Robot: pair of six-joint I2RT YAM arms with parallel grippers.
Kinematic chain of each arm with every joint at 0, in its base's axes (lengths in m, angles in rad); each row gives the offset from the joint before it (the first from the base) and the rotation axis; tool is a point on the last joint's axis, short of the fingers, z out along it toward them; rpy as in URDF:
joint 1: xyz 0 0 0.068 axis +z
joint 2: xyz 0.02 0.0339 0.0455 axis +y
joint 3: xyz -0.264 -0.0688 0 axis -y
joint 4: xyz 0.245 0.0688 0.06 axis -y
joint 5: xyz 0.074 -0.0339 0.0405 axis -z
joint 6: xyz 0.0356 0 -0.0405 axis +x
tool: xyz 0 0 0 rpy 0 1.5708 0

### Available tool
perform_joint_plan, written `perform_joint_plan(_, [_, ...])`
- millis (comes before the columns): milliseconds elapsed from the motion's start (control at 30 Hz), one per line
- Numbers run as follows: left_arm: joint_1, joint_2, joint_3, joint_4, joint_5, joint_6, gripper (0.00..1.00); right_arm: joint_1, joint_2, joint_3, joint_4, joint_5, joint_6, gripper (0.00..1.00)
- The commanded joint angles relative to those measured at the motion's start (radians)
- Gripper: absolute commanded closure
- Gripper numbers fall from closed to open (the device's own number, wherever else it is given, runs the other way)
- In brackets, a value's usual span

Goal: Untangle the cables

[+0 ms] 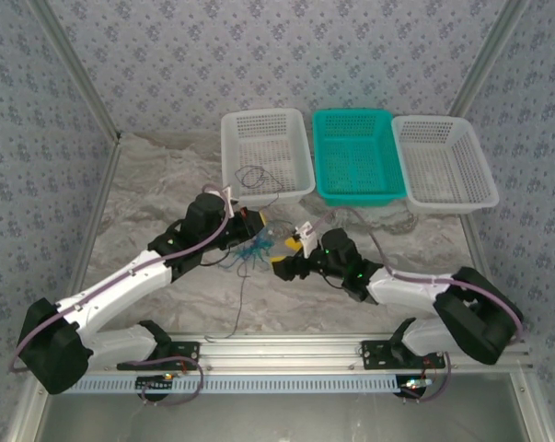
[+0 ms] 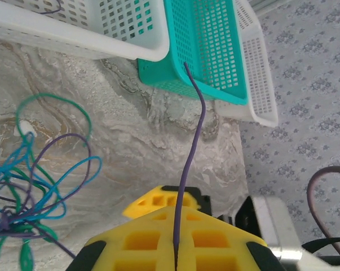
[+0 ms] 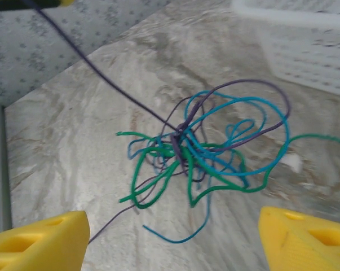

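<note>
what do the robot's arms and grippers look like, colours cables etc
The left arm and right arm have white link shells, black joints and bulky black bases. A purple-grey cable runs along each. The left gripper and right gripper carry chunky yellow fingers with moulded hollows.

Light: bright, even, diffuse. Shadows: faint, soft, beneath the baskets [image 1: 351, 112]. My right wrist view: cables [image 3: 184, 141] slightly blurred, near corners out of focus.
</note>
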Motion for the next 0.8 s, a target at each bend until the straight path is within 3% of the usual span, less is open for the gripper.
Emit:
perform_joint_plan(0, [-0.009,-0.030,0.013,-0.017,-0.024,0.028,1.00,0.019,0.073,0.047,0.115,-0.062,0.004,0.20])
perform_joint_plan(167, [-0.009,-0.046,0.017,-0.033,-0.022,0.041,1.00,0.024,0.162,0.060,0.143,-0.012,-0.062,0.23])
perform_joint_plan(367, [-0.009,-0.078,0.007,-0.039,-0.009,0.049,1.00,0.015,0.241,0.126,-0.023,-0.013,-0.381,0.37])
perform_joint_plan(500, [-0.010,-0.091,0.008,-0.015,0.033,0.065,1.00,-0.007,0.302,0.163,0.028,-0.137,-0.401,0.36])
perform_joint_plan(600, [-0.010,-0.090,0.022,-0.004,0.075,0.094,1.00,0.003,0.332,0.190,0.048,-0.126,-0.406,0.33])
perform_joint_plan(767, [-0.008,-0.112,0.043,-0.100,0.026,0.158,1.00,-0.066,0.258,0.070,0.257,-0.172,-0.206,0.25])
